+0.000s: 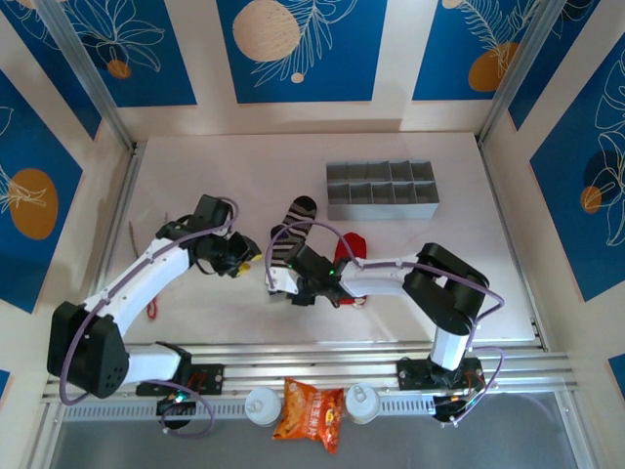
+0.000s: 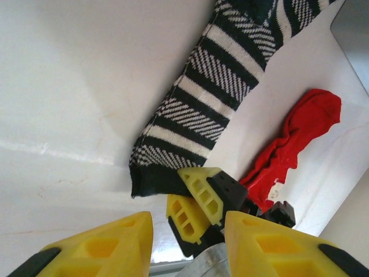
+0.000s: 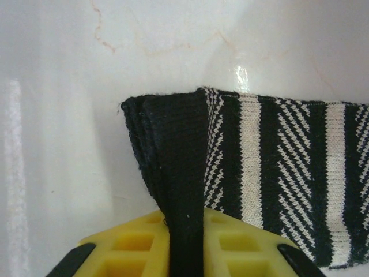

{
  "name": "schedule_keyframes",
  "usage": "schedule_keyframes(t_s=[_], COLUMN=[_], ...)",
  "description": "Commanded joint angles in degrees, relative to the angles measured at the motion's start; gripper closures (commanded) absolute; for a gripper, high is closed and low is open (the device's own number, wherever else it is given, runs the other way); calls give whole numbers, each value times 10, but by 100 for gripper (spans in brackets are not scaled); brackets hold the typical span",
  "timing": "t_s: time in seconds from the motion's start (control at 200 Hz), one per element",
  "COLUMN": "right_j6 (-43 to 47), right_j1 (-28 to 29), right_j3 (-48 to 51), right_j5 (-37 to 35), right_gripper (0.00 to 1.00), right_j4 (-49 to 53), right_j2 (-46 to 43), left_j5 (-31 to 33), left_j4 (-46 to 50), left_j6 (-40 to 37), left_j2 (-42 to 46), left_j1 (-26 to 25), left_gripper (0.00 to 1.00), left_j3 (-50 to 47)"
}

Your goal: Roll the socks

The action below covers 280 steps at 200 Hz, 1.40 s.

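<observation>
The black sock with grey-white stripes (image 1: pixel 291 230) lies stretched on the white table (image 1: pixel 195 186), toe toward the back. The plain red sock (image 1: pixel 354 244) lies crumpled just to its right, its white tag (image 2: pixel 275 190) visible. My right gripper (image 3: pixel 184 242) is shut on the striped sock's black cuff (image 3: pixel 173 150), which is pinched upright between the yellow fingers (image 2: pixel 199 196). Just left of that cuff, my left gripper (image 2: pixel 187 242) is open with nothing between its fingers.
A grey divided organiser (image 1: pixel 381 189) stands at the back right of the socks. An orange snack bag (image 1: pixel 311 410) and two white round caps (image 1: pixel 262 404) sit on the rail at the near edge. Bare table surface lies left of the socks.
</observation>
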<state>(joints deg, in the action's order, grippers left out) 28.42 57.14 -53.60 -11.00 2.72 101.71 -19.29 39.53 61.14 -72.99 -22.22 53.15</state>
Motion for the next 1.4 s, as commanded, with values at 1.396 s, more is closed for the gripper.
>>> schedule_keyframes(t_s=[1.396], right_j6=[-342], right_j1=[-154], right_j3=[-186], right_j5=[400], right_gripper=[100], right_j4=[212], right_j2=[129], left_j5=[-17], left_j4=[-272], left_j6=[416], left_j2=[-107], left_j1=[-68], left_gripper=[51], left_j3=[-109])
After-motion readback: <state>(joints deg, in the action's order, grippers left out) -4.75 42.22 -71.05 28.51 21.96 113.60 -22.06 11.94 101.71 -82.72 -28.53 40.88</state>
